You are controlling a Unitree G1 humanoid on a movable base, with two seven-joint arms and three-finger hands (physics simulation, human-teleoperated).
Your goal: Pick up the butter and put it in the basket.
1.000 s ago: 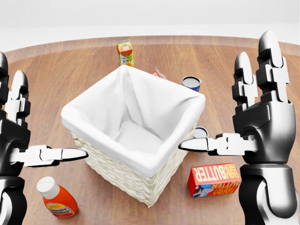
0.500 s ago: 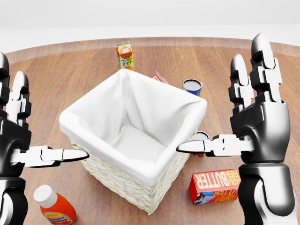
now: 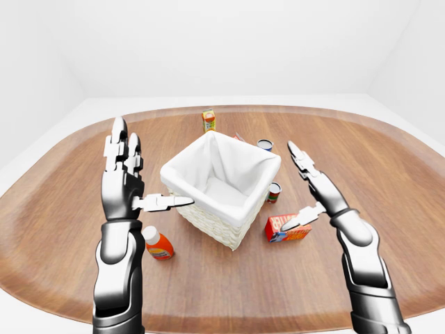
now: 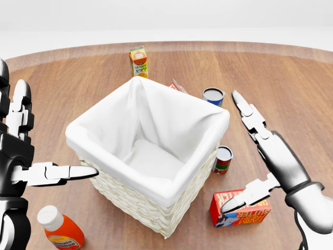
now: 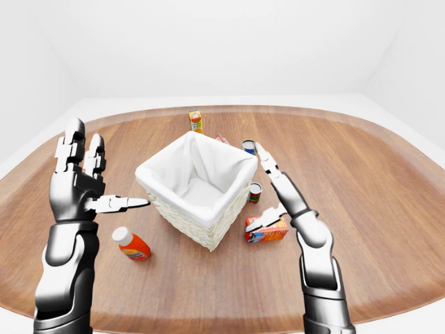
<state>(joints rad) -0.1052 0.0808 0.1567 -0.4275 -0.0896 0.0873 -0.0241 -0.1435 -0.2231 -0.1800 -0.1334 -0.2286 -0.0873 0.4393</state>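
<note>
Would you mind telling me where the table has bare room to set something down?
Bare wood lies right of the butter and left of the basket. It is crowded between basket, red can and butter, where the open right hand hovers.

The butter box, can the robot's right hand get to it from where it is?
Probably yes. The right hand is open and hangs just above the butter box, its thumb over the box's top. The box lies on the table beside the basket, and nothing stands between hand and box.

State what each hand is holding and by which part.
Nothing is held. The right hand is open above the butter; the left hand is open beside the basket.
</note>
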